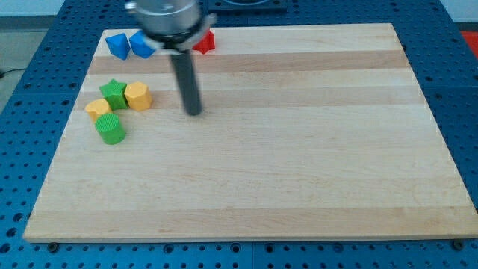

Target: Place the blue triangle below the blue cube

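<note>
My tip rests on the tabletop — a bare rod end effector, holding nothing. The blue triangle lies well apart toward the view's top-left, just beside the blue cube.

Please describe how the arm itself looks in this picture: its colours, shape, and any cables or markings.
Only the arm's end shows: a round silver-grey metal mount at the view's top, with a straight dark grey cylindrical rod below it, ending in my tip. No cables or markings are visible.
</note>
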`<state>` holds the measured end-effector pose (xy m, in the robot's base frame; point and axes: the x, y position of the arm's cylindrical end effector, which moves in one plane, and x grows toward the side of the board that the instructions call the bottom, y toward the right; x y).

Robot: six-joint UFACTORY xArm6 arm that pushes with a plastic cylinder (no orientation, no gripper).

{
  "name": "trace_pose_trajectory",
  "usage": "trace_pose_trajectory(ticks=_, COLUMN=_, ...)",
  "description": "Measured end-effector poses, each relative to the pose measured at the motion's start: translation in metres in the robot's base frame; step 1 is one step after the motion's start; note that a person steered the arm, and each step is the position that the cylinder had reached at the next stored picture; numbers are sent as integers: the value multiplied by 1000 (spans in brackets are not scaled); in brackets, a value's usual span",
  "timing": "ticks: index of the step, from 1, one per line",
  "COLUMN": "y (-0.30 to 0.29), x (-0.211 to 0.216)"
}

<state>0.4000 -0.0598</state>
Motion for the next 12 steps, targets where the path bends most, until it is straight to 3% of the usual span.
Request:
trace_pose_trajectory(ticks=2, y=8, x=-66)
trace_pose_trajectory(ticks=4, y=-1, x=-53)
trace_pose_trajectory(ticks=5, y=-41, x=-50)
trace_pose_trajectory(ticks=7, y=-61, x=-84)
trace_pose_trajectory(ticks=10, y=-244, x=-84)
trace_pose_trajectory(ticks=12, y=-245, x=-85)
